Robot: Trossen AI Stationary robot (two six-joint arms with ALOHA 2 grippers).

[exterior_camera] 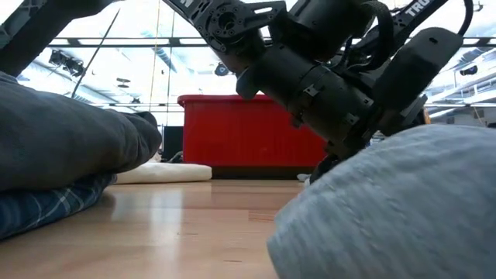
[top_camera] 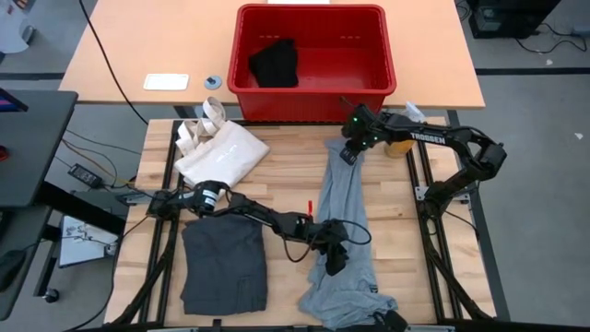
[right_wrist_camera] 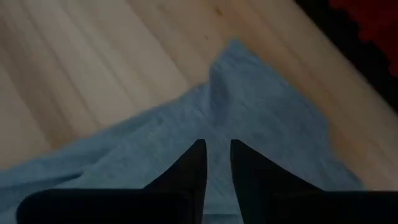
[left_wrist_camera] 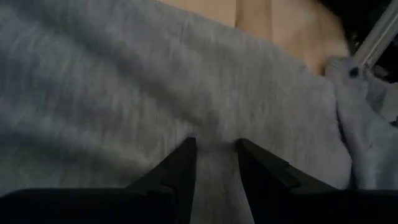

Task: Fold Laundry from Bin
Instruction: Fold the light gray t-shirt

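Lying under the left pincer (top_camera: 334,261) and right pincer (top_camera: 350,153), the light grey piece (top_camera: 346,207) could be bunched if pulled unevenly.

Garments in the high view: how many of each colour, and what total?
Light grey garment, lying under the left gripper and the right gripper: 1
Dark charcoal-grey garment, folded on the table: 1
Black garment, in the red bin: 1
Total: 3
The low view also shows blue plaid fabric under the charcoal piece.
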